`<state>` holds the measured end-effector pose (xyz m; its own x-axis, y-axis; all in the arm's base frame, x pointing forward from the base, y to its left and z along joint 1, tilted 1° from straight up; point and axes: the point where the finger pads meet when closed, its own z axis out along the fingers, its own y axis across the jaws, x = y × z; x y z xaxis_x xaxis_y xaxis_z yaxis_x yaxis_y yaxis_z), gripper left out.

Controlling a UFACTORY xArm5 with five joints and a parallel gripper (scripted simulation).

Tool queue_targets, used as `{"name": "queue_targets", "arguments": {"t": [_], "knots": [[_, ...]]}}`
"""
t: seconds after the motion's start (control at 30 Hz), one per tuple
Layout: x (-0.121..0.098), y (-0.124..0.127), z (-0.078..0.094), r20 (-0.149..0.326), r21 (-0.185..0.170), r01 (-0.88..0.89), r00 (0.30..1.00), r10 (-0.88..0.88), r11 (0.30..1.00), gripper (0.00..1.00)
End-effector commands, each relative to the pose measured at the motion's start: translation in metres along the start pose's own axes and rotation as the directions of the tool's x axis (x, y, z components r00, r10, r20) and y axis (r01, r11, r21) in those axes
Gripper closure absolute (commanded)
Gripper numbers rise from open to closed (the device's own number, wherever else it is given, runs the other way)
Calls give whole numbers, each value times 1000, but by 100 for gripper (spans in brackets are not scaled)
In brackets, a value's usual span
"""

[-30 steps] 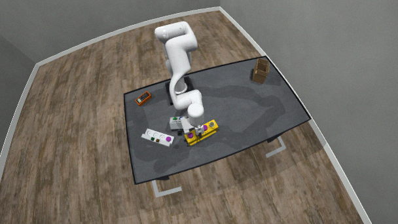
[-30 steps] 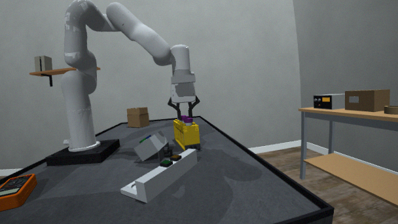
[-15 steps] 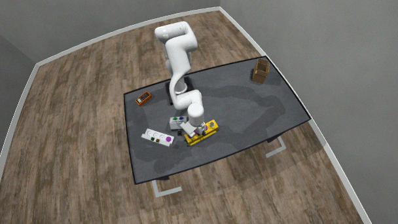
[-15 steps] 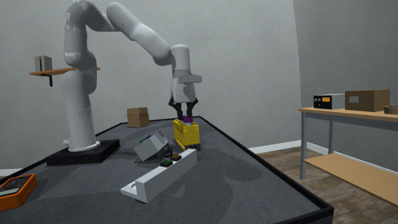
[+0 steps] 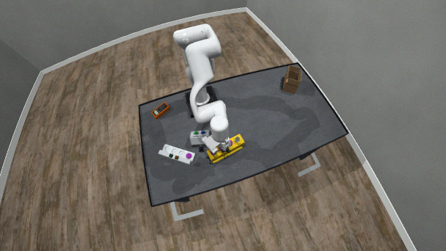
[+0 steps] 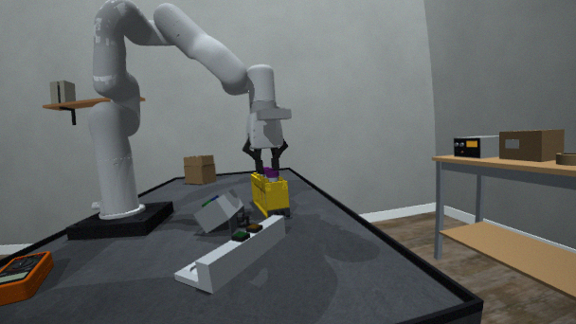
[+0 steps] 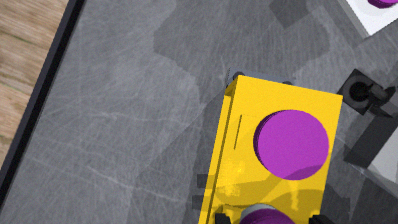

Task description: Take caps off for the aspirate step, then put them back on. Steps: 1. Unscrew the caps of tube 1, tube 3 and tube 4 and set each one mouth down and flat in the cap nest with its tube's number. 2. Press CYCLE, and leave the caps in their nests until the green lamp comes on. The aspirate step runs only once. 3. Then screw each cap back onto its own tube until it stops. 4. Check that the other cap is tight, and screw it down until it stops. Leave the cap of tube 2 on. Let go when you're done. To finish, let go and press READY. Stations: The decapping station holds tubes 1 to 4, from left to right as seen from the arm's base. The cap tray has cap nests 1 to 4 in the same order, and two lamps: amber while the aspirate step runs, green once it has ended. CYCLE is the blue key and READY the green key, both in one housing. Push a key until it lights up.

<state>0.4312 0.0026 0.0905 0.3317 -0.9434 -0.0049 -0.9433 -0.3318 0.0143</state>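
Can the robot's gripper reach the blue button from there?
Probably yes. The blue key sits uncovered on the grey housing beside the gripper, with nothing above it. The gripper stands loosely around a purple cap, so it should lift off first.
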Motion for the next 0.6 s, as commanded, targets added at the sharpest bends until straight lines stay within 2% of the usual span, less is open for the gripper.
{"name": "queue_targets", "arguments": {"t": [0.0,0.57], "knots": [[0,-1,-3,5,4,-194,981,194,981,54],[0,-1,-8,5,4,-194,981,194,981,54]]}}
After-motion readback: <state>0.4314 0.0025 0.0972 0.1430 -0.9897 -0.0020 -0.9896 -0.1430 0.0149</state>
